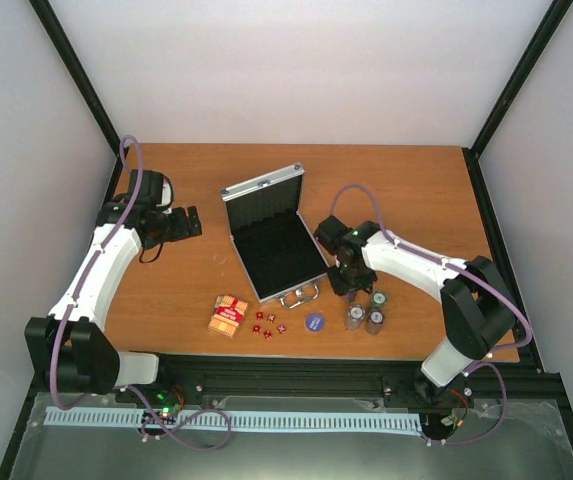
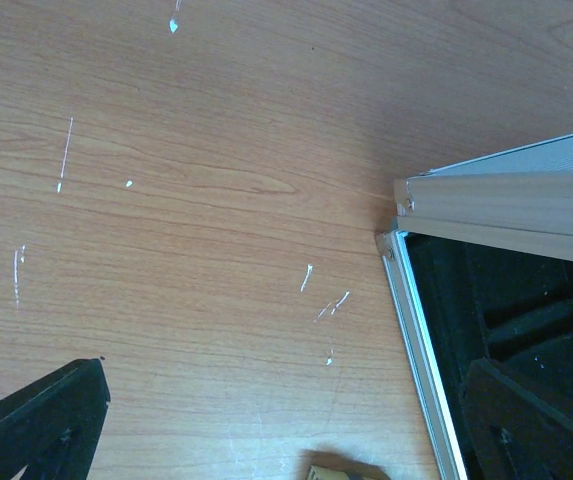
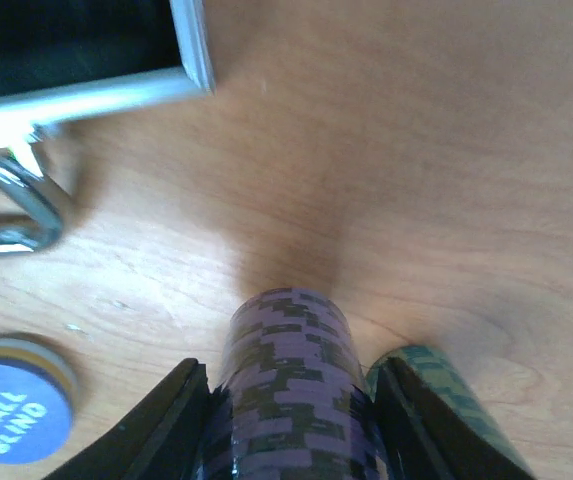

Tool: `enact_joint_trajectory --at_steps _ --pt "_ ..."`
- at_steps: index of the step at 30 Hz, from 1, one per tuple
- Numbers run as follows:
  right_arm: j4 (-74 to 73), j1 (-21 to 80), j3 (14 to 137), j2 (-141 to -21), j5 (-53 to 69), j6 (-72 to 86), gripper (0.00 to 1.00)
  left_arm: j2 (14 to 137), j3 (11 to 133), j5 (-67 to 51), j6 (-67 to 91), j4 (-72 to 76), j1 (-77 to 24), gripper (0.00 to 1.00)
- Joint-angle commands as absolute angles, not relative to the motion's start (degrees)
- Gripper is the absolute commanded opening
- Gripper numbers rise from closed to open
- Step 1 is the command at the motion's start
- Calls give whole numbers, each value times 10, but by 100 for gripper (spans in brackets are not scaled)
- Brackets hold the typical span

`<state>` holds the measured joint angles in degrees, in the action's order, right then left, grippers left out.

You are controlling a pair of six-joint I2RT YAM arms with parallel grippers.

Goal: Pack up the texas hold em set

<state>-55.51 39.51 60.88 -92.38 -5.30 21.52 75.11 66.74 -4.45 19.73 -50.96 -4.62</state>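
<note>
At the front right of the table [image 1: 416, 190], the right gripper [image 3: 288, 368] clamps a purple chip stack [image 3: 286, 400] (a green stack [image 3: 446, 400] stands just beside it), near the open silver case [image 1: 281, 250]. The left gripper [image 1: 189, 222] hangs spread wide above the table, beside the case.

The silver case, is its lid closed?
No, the silver case lies open, with its lid tilted up at the back.

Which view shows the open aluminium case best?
Top external: the whole case shows, lid raised, black lining exposed. Left wrist catches only one rear corner at the hinge; right wrist only a strip of front rim and the handle.
</note>
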Motion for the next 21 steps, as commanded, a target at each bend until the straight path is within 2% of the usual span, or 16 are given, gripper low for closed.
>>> enact_joint_trajectory --at_steps 1,6,15,21 --pt "-604 392 709 -898 -92 230 8 740 665 -46 204 -518 -49 100" --pt "-580 387 775 -887 -92 230 8 735 665 -48 199 -517 -49 100" --pt "-213 362 677 -879 -58 239 7 742 655 -58 197 -500 -50 100" --pt "-93 361 666 -924 -22 244 7 755 648 -67 196 -497 -50 100"
